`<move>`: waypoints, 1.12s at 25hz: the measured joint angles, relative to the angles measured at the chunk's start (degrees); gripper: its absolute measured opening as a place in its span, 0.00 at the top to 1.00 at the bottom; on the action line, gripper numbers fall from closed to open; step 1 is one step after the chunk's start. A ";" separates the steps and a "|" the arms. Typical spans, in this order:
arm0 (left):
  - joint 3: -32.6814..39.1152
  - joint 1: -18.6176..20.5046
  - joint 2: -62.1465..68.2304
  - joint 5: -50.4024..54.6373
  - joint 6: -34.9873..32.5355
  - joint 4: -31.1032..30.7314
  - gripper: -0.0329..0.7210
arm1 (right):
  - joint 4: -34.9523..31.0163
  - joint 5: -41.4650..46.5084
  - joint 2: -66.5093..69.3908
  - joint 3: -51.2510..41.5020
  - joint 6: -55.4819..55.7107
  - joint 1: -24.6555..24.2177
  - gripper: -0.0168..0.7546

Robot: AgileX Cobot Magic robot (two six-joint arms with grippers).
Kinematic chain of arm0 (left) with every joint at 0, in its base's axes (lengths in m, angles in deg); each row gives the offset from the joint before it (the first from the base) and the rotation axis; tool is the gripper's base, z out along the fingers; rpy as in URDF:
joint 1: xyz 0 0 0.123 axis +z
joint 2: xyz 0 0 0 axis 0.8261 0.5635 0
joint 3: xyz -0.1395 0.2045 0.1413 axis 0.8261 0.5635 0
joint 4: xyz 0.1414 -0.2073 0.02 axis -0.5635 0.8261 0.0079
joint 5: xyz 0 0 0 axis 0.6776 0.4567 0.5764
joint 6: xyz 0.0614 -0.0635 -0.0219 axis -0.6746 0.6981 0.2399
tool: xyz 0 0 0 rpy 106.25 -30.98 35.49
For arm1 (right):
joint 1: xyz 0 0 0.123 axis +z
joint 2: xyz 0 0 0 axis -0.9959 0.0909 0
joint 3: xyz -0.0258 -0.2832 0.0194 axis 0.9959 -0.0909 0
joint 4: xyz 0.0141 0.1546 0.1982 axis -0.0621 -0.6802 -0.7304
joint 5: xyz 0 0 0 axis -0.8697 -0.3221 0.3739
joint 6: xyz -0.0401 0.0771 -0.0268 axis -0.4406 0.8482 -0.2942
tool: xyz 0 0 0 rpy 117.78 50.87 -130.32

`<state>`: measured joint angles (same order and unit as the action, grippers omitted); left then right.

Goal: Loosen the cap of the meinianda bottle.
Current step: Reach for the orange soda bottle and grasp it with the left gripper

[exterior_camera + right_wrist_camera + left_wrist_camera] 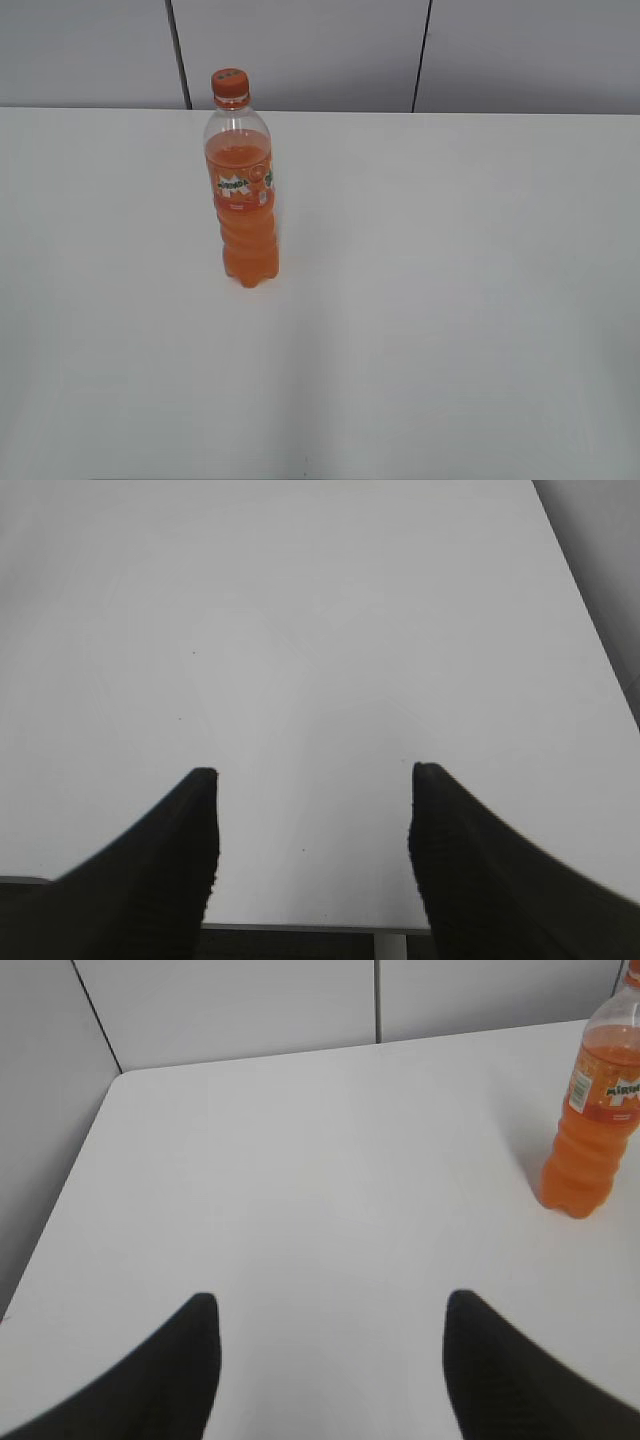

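Grey wall panels are running behind a white bench [450,300], where the tall clear plastic meinianda bottle [242,190] of orange liquid is standing upright near the far edge, left of middle, its small round orange screw cap [229,86] sitting on top. Both the left gripper [330,1310] and the right gripper [312,780] are hovering over bare bench, well apart from the bottle, jaws spread wide and holding nothing.

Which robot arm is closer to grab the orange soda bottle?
Probably the left. The meinianda bottle stands left of the table's middle, and it shows in the left wrist view beyond the open left gripper. The right gripper, also open, sees only bare table.
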<state>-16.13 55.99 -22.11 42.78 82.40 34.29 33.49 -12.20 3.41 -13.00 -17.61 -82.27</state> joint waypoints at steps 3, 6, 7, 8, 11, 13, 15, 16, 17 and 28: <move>0.00 0.00 0.00 0.00 0.00 0.00 0.38 | 0.00 0.00 0.00 0.00 0.00 0.00 0.39; 0.00 0.00 0.00 0.00 0.00 0.00 0.38 | 0.00 0.00 0.00 0.00 0.00 0.00 0.39; 0.00 0.00 0.00 0.00 0.00 0.00 0.38 | 0.00 0.00 0.00 0.00 0.00 0.00 0.39; 0.00 0.00 0.00 0.00 0.00 0.00 0.38 | 0.00 0.00 0.00 0.00 0.00 0.00 0.39; 0.00 0.00 0.00 0.00 0.00 0.00 0.38 | 0.00 0.00 0.00 0.00 0.00 0.00 0.39; 0.00 0.00 0.00 0.00 0.00 0.00 0.38 | 0.05 0.00 0.00 0.00 0.00 0.00 0.39; 0.00 0.00 0.00 0.00 0.00 0.00 0.38 | 0.05 0.00 0.00 0.00 0.00 0.00 0.39; 0.00 0.00 0.00 0.00 0.00 0.00 0.38 | 0.05 0.00 0.00 0.00 0.00 0.00 0.39; 0.00 0.00 0.00 -0.06 0.00 0.07 0.38 | 0.05 0.00 0.00 0.00 0.00 0.00 0.39; 2.86 0.00 3.63 -26.52 0.00 2.27 0.38 | 0.05 0.00 0.00 0.00 0.00 0.00 0.39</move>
<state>-13.27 55.99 -18.49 16.26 82.40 36.56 33.55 -12.20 3.41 -13.00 -17.61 -82.27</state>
